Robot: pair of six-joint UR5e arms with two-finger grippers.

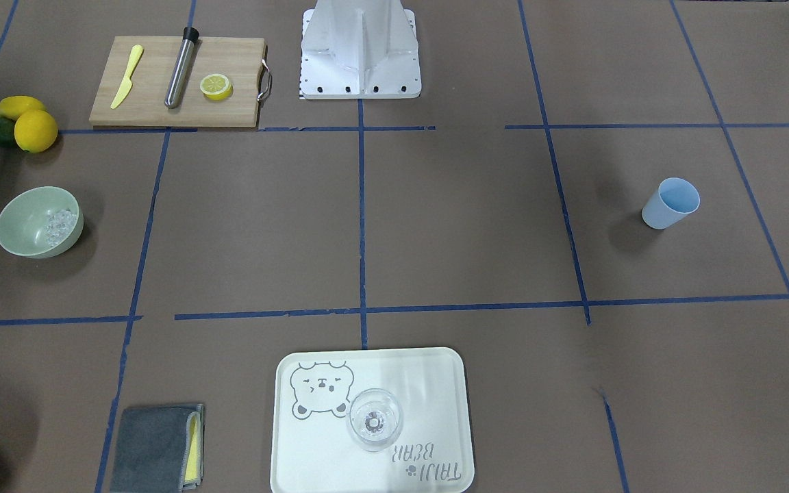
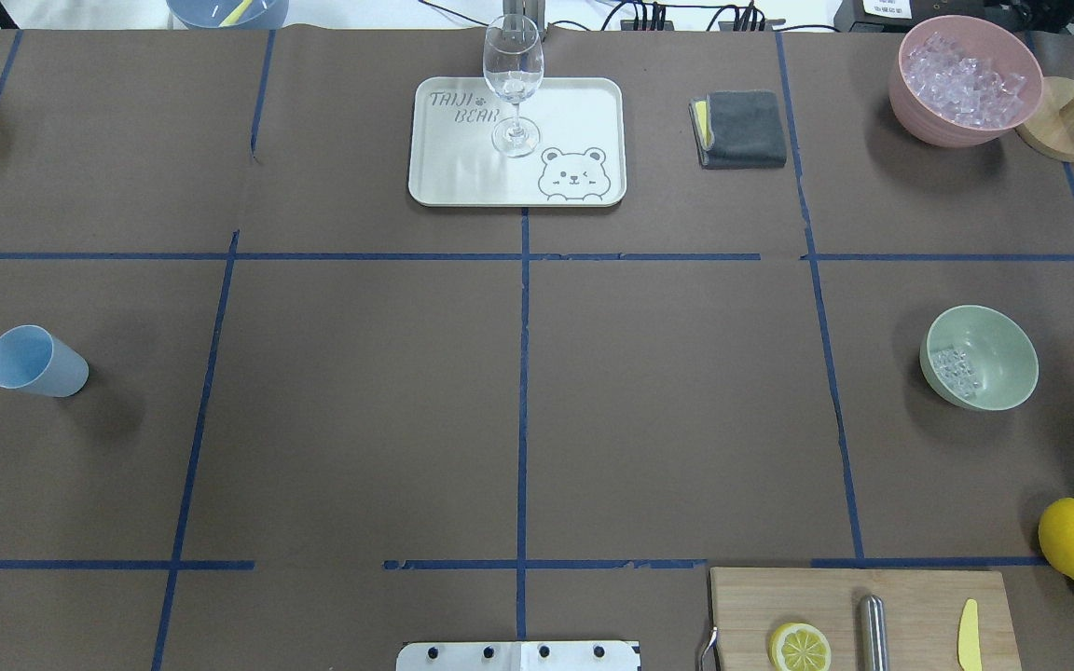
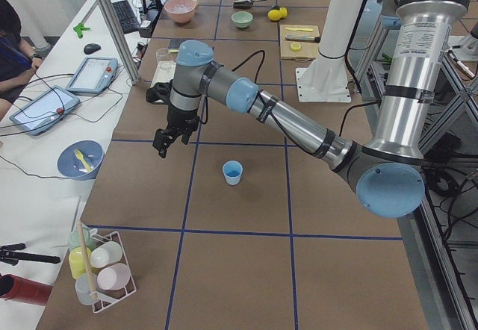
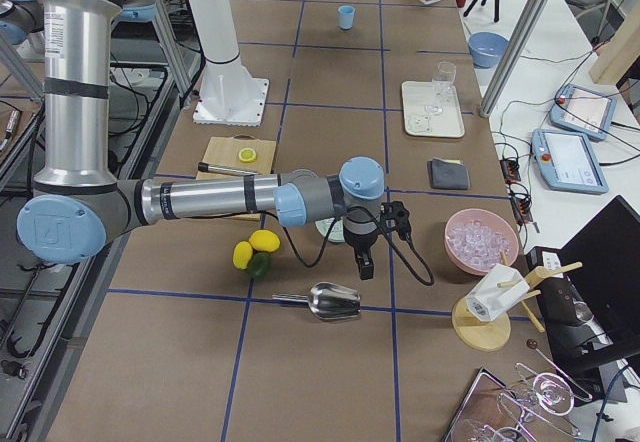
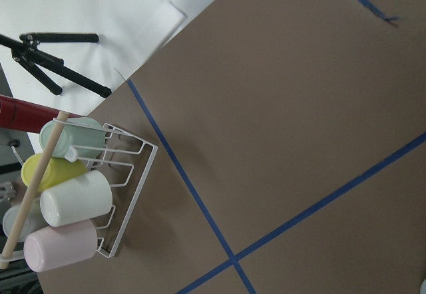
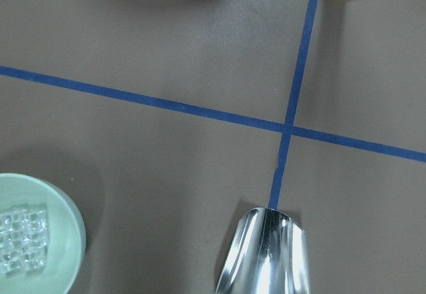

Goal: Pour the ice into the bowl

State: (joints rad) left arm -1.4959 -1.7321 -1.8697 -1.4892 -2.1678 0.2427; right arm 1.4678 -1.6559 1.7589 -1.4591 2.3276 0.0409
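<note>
The pale green bowl [image 2: 1005,352] stands at the table's right side with a small heap of clear ice cubes [image 2: 956,373] in it. It also shows in the front view [image 1: 21,219] with the ice [image 1: 59,226], and at the lower left of the right wrist view [image 6: 70,217]. My right gripper [image 4: 365,262] hangs over the table just beside the bowl [image 4: 328,228]; it is open. My left gripper [image 3: 163,142] hovers over the table near the light blue cup [image 3: 232,172]; it is open too.
A pink bowl [image 2: 915,98] full of ice stands at the far right. A metal scoop [image 6: 266,254] lies empty on the table beside the green bowl. A tray [image 2: 462,177] holds a stemmed glass [image 2: 512,75]. A cutting board [image 2: 919,596], lemons [image 2: 1073,539] and a grey cloth [image 2: 742,126] lie nearby.
</note>
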